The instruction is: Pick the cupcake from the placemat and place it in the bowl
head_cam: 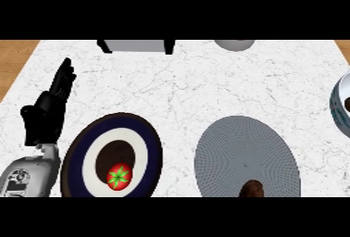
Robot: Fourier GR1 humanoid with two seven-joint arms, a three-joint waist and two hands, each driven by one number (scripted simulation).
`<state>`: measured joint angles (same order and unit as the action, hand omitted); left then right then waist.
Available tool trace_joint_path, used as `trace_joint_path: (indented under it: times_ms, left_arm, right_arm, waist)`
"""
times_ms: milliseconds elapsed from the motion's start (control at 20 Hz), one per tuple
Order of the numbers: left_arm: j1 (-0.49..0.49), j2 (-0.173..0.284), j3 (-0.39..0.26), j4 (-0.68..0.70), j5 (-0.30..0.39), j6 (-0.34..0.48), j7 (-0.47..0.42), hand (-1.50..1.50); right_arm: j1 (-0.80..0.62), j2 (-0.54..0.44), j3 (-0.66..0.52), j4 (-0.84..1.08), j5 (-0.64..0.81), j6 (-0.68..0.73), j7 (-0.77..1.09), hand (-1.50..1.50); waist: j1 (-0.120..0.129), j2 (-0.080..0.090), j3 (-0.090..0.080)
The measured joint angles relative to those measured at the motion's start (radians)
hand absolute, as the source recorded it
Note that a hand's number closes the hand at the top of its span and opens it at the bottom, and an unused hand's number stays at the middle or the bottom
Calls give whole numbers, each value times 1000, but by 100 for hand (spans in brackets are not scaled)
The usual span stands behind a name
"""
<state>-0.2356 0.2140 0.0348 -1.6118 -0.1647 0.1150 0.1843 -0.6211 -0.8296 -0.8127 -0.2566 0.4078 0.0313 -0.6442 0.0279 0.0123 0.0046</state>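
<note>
A round grey placemat (246,155) lies on the marble counter at the lower right. At its near edge stands a brown cupcake (253,189), cut off by the view's lower edge. To the left sits a bowl (82,152) with a dark rim, a white ring and a dark centre. A red item with a green star-shaped top (118,176) lies inside it. My left hand (46,115) stands at the far left beside the bowl, open, fingers straight and pointing up, holding nothing. My right hand does not show.
A grey box-shaped appliance (137,46) and a grey rounded vessel (234,44) stand at the counter's far edge. A blue-and-white dish (340,105) pokes in at the right edge. Wooden floor shows past the counter's left side.
</note>
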Motion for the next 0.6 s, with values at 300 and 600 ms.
trace_joint_path:
  times_ms: [300, 600]
  left_arm:
    - [14, 2, 13, 0, 0, 0, -10, 0]
    - [39, -5, 12, 2, -6, -3, -31, 0]
  right_arm:
    - [88, -102, -64, 47, -85, 197, -57, -150]
    - [213, -147, -83, 56, -137, 358, -125, -150]
  waist:
    - [-14, -4, 0]
    - [-22, -7, -1]
